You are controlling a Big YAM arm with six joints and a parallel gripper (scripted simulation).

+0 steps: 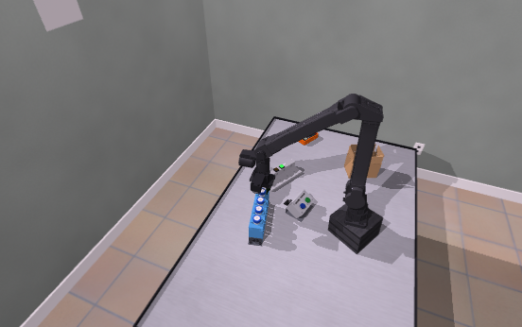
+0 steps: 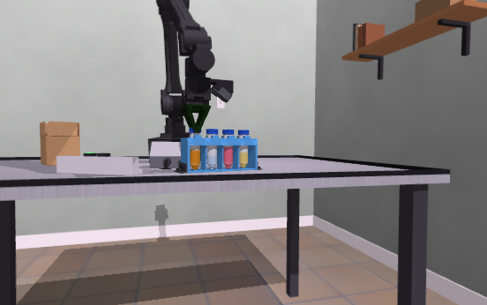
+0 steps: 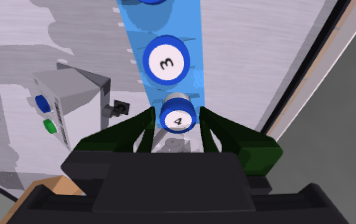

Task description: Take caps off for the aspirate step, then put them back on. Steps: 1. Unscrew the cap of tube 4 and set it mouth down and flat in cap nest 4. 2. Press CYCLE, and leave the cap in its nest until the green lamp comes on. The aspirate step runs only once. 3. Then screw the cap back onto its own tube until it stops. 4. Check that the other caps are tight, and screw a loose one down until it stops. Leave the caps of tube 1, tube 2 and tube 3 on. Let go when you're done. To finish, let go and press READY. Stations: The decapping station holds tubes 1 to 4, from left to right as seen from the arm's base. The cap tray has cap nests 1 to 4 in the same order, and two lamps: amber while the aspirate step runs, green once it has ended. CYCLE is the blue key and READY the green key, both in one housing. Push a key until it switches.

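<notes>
The blue decapping station [image 1: 255, 231] [image 2: 220, 141] holds four tubes. The cap of tube 4 [image 3: 178, 120] [image 1: 263, 191] is on its tube; how tight it is cannot be told. My gripper [image 3: 177, 111] [image 2: 195, 130] is partly open, its fingertips on either side of that cap with a small gap at each side in the wrist view. The caps of tube 3 [image 3: 166, 60] [image 2: 212, 131], tube 2 [image 2: 228, 131] and tube 1 [image 2: 243, 132] are on. On the cap tray [image 1: 288, 179] [image 2: 97, 165], the green lamp [image 1: 282, 166] is lit and the amber lamp [image 1: 276, 169] is dark.
The key housing [image 1: 295, 210] [image 3: 82, 107] with CYCLE [image 1: 303, 206] [image 3: 42, 104] and READY [image 1: 307, 200] [image 3: 50, 126] stands between station and arm base. A cardboard box [image 1: 371, 165] [image 2: 62, 150] and an orange device [image 1: 308, 138] stand farther off.
</notes>
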